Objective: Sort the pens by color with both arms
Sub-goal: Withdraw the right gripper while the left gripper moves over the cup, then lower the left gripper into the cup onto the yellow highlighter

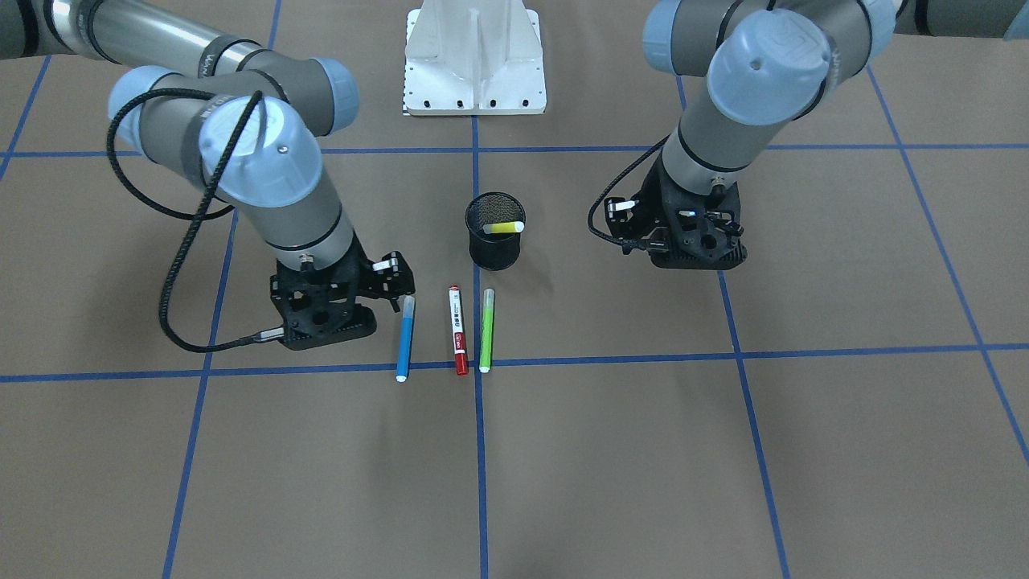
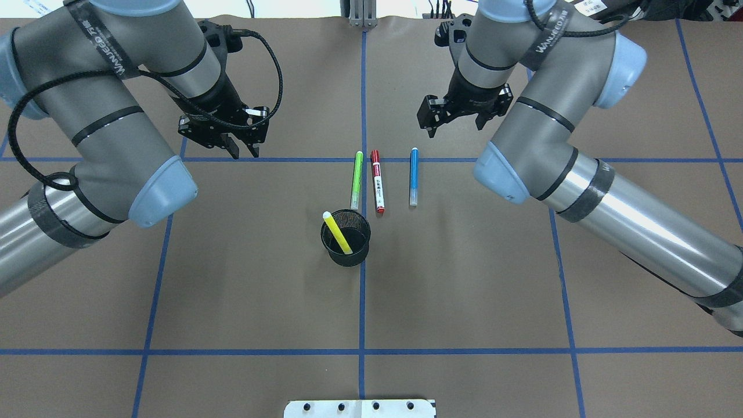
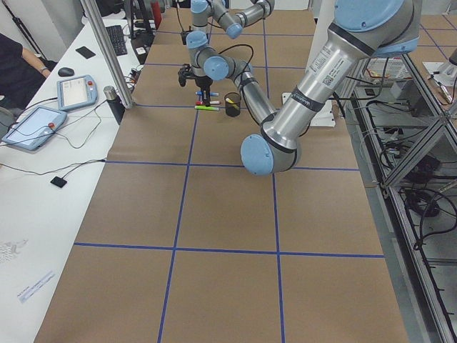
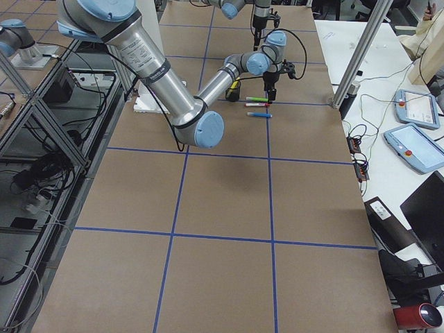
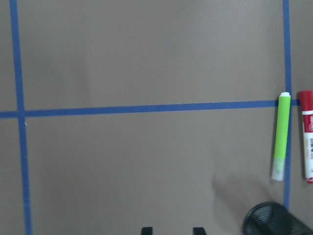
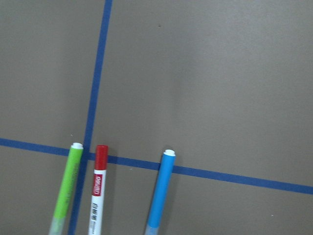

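Right gripper point(image 2: 457, 125): fingers spread, nothing between them, raised off the table point(image 2: 232, 290). The blue pen point(image 2: 413, 176) is the closest pen to it, flat on the table, low and a little inward of the fingers, not touching them. In the right wrist view its far end sits at bottom centre, on a tape line point(image 2: 290, 159).

Going inward from this gripper past the blue pen: the red pen point(image 2: 377, 181), white barrel with red cap and end, then the green pen point(image 2: 356, 180). All three lie parallel and apart, far ends level at the tape line.

Left gripper point(image 2: 244, 152): fingers also apart and empty. The left wrist view shows both tips at the bottom edge with bare table between them. It is raised too. The green pen is the nearest of the flat pens to it, but well off to its inner side, at the right edge of the wrist view, with the red pen just past it.

Cup point(image 2: 348, 258): black mesh, upright, inward of the left gripper and back towards the robot, just short of the green and red pens' near ends. The yellow pen point(image 2: 336, 232) stands slanted inside, upper end leaning over the rim on the left gripper's side.
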